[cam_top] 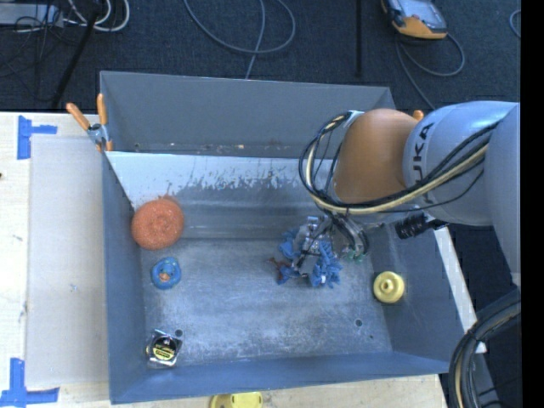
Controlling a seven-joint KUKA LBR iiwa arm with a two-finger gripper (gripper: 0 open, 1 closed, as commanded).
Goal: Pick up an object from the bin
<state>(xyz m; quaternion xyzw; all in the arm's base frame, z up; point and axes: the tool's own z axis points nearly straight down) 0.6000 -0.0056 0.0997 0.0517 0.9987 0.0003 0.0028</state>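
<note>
Grey metal is sloping down on all sides to the flat floor of the bin [255,317], and we are looking into it from above. We are seeing the robot arm [476,160] reaching in over the bin's right edge, with a rounded orange cover [374,155] and loops of cable [316,172] at its wrist. Its gripper [333,238] is hanging low, right of the floor's middle and toward the back wall, directly over a blue tangled thing [308,263] with thin spiky limbs. Its tip is overlapping the tangle's upper part, but we are not able to tell how widely it is set, nor whether it is gripping anything. Near the right edge, close to the tangle yet apart from it, a small yellow knob [388,286] is sitting. By the left edge, at the foot of the back wall, a fuzzy orange-red ball [157,222] is resting, and a small blue ring [166,272] is lying just in front of it. In the front left corner a small black and yellow object [162,348] is lying by itself.
</note>
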